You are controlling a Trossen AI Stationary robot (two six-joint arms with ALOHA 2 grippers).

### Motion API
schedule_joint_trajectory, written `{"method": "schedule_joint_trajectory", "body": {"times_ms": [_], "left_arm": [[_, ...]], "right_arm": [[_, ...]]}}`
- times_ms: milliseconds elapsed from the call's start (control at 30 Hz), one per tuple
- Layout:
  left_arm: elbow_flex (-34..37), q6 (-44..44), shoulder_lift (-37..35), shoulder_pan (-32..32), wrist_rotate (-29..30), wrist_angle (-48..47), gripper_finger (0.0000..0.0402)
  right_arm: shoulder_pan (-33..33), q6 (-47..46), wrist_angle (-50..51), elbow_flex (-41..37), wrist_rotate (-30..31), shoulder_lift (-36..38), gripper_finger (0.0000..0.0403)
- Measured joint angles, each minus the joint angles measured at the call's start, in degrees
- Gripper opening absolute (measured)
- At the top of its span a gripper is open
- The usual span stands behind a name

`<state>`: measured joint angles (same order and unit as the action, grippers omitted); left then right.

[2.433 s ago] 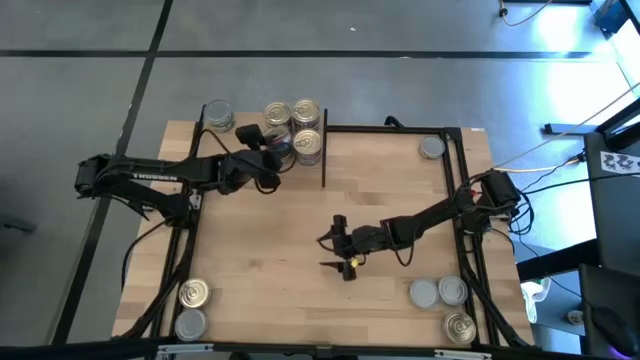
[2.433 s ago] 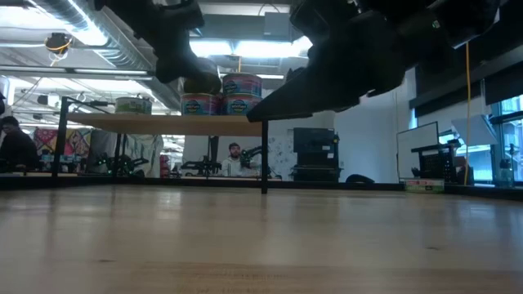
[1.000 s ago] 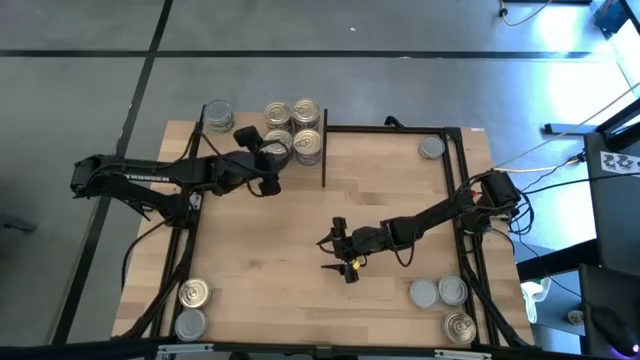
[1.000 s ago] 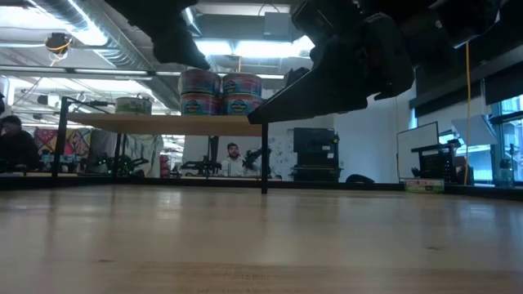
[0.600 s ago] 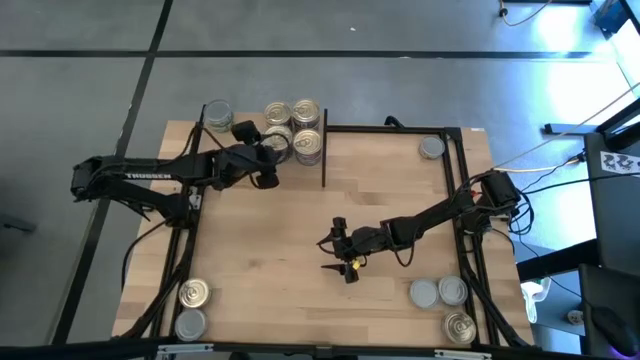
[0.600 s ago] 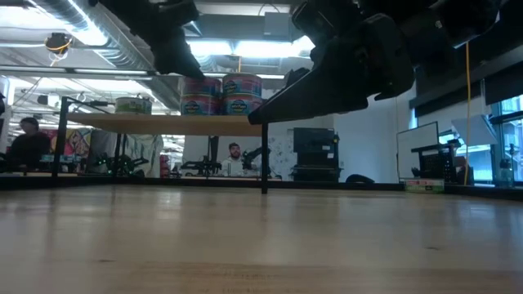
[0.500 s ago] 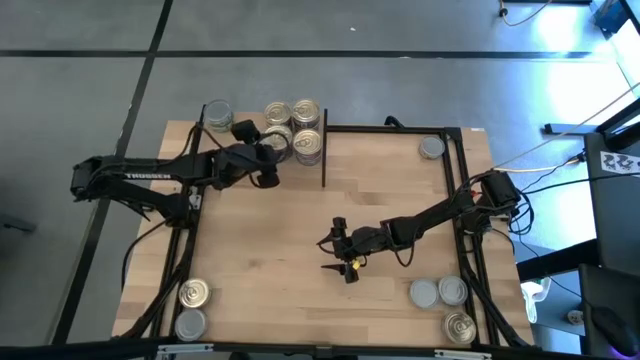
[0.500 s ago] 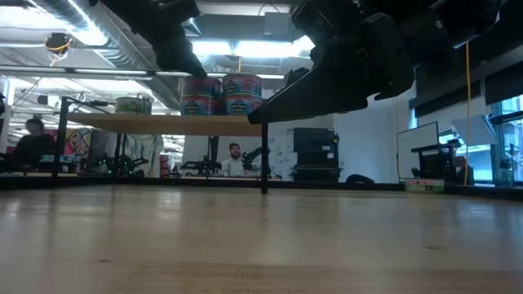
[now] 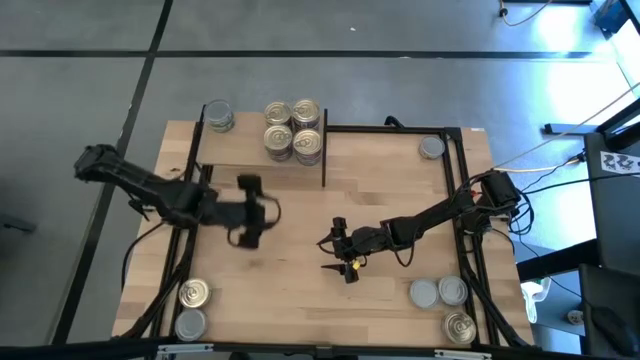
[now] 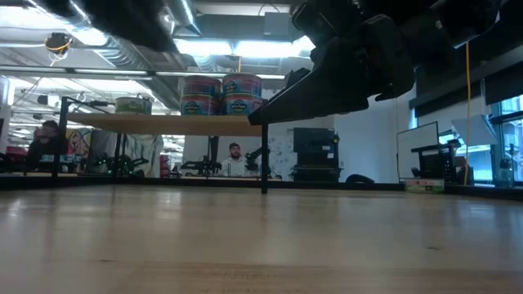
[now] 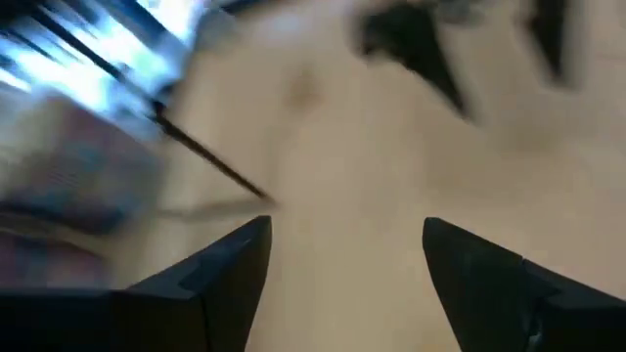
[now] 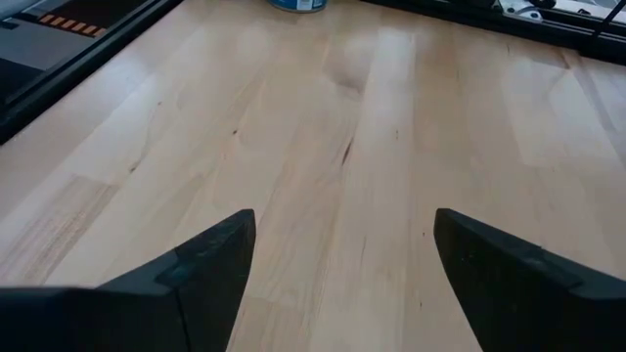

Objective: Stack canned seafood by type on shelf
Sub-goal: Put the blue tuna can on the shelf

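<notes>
The canned seafood [image 9: 294, 130] is mostly four tins clustered at the shelf's [image 9: 240, 150] right end, with one more tin [image 9: 218, 116] at its left end. Loose tins [image 9: 193, 307] sit at the table's [image 9: 290, 290] front-left corner, others [image 9: 440, 293] front right. The left gripper [image 9: 254, 212] hangs empty, fingers apart, off the shelf. The right gripper [image 9: 338, 252] waits mid-table, fingers spread, empty.

- Your right gripper [image 12: 342, 259] hangs over bare light wood tabletop [image 12: 333, 147], fingers [image 12: 210, 254] spread wide with nothing between them.
- A blue-labelled tin [image 12: 298, 5] sits far off, mostly cut off.
- Black frame rails [image 12: 59, 73] border the wood.
</notes>
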<state>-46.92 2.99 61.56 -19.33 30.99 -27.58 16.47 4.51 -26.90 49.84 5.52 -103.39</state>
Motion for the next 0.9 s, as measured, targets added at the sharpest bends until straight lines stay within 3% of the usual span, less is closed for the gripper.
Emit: {"method": "schedule_joint_trajectory", "body": {"times_ms": [133, 333, 533, 700, 900], "left_arm": [[0.0, -17.3, 2.3, -7.9, -3.8, -8.1, 0.0265], [0.0, -36.4, 7.8, -17.5, -8.7, -16.0, 0.0265], [0.0, -57.5, 11.0, -22.0, -23.8, -20.5, 0.0265], [0.0, -80.4, 11.4, -26.1, -43.2, -24.9, 0.0265], [0.0, -95.5, 11.3, -33.4, -48.7, -27.1, 0.0265]], "right_arm": [[0.0, 0.0, 0.0, 0.0, 0.0, 0.0, 0.0312], [0.0, 0.0, 0.0, 0.0, 0.0, 0.0, 0.0312], [0.0, 0.2, -0.1, 0.0, 0.0, 0.0, 0.0312], [0.0, 0.3, -0.1, 0.0, 0.0, 0.0, 0.0312], [0.0, 0.3, -0.1, 0.0, 0.0, 0.0, 0.0312]]}}
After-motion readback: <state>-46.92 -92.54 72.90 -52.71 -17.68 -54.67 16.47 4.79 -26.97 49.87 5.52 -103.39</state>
